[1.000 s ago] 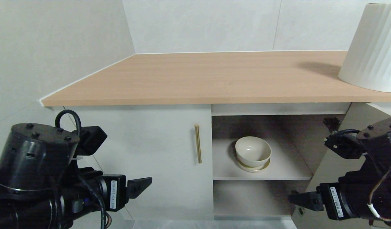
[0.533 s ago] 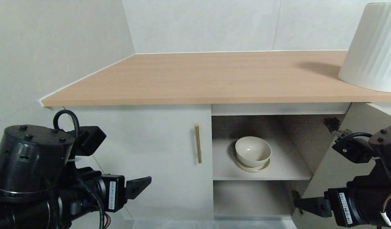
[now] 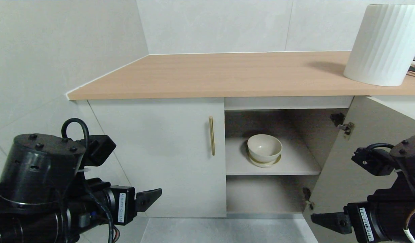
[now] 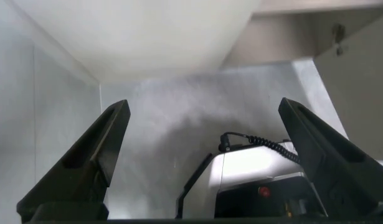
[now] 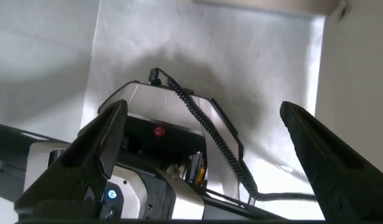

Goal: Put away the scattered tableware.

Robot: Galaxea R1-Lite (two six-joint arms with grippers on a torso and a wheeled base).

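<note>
One cream bowl (image 3: 264, 148) sits in one saucer (image 3: 264, 163). We find the pair on the single shelf (image 3: 295, 167) of the cabinet's right compartment, whose right door (image 3: 335, 175) stands open. The left door (image 3: 153, 152), bearing one brass handle (image 3: 211, 136), is closed. One white ribbed cylinder (image 3: 379, 44) stands on the countertop (image 3: 210, 74). We count two grippers low before the cabinet, the left gripper (image 4: 203, 124) and the right gripper (image 5: 203, 118), each with jaws spread wide and holding nothing.

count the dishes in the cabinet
2: a bowl on the shelf in the open right half, and a plate right under it. More may be hidden behind the shut left door.
</note>
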